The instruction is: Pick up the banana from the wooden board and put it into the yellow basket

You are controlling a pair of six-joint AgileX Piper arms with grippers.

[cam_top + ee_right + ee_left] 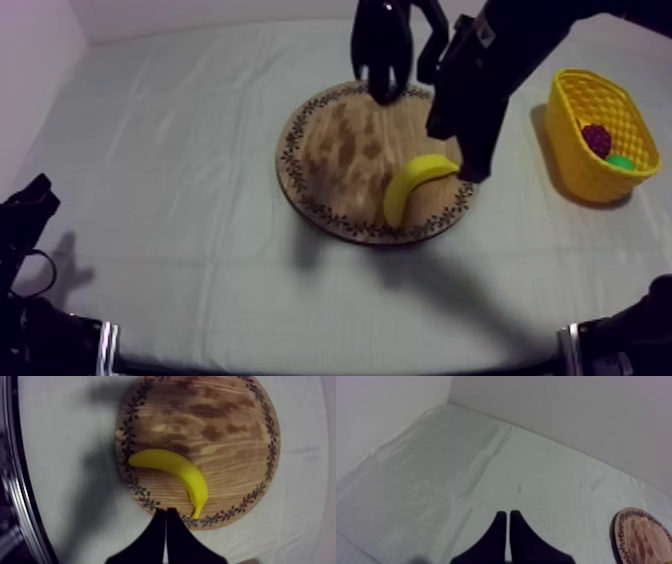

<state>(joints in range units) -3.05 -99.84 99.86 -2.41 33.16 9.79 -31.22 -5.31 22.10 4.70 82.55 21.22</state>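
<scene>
Dark fruit [597,138] and green fruit [621,161] are held in the yellow basket [590,180], right, the banana [413,186] on the board [335,150]; left gripper [508,521] and right gripper [165,518] are closed, empty

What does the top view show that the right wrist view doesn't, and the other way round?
The top view adds the yellow basket, with a dark red thing and a green thing inside. The right wrist view adds the right gripper shut as a narrow wedge by one end of the banana. Both have the banana lying on the wooden board.
</scene>
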